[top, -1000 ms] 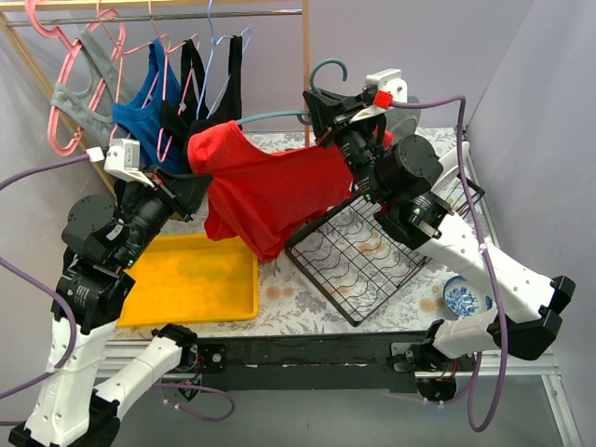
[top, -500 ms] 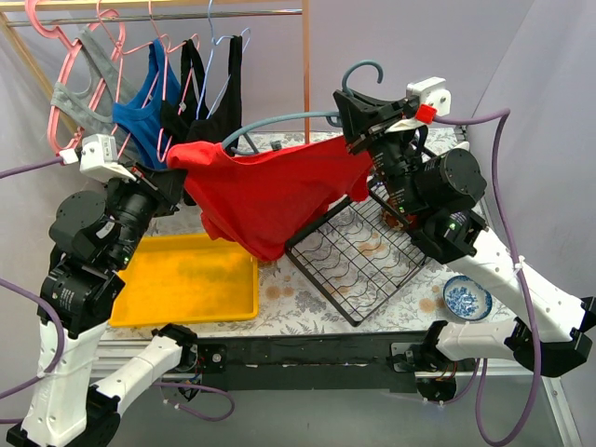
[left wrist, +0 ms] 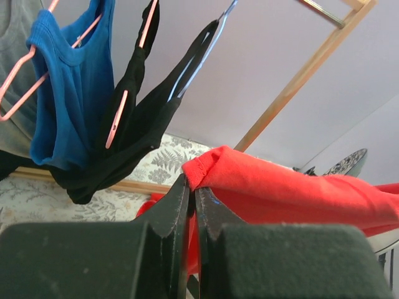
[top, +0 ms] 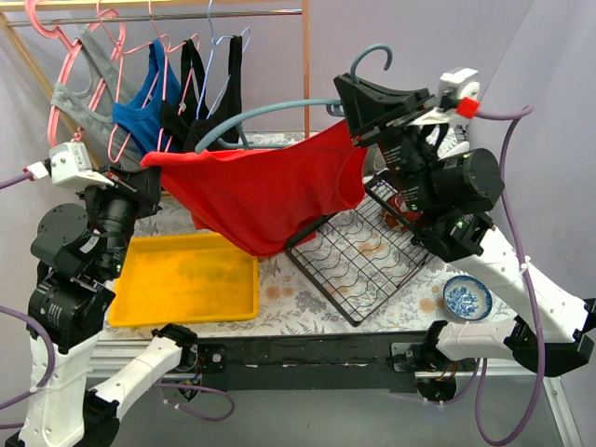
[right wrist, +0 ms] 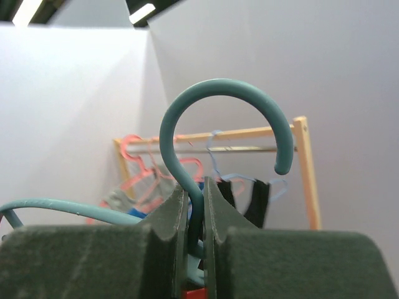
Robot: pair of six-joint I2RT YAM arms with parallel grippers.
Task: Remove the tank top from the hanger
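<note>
The red tank top hangs stretched between both arms above the table. My left gripper is shut on its left strap end, seen pinched between the fingers in the left wrist view. My right gripper is shut on the neck of the teal hanger, just below its hook. The hanger's left arm is bare and arcs above the cloth; the right part of the top still drapes below my right gripper.
A yellow tray lies at front left, a black wire rack leans at centre, a blue-patterned bowl sits at front right. A wooden clothes rail at the back holds grey, blue and black tops on hangers.
My left gripper has pulled the strap leftward and my right gripper has carried the hanger up and to the right. The tank top is stretched wider and the hanger's left arm is uncovered.
</note>
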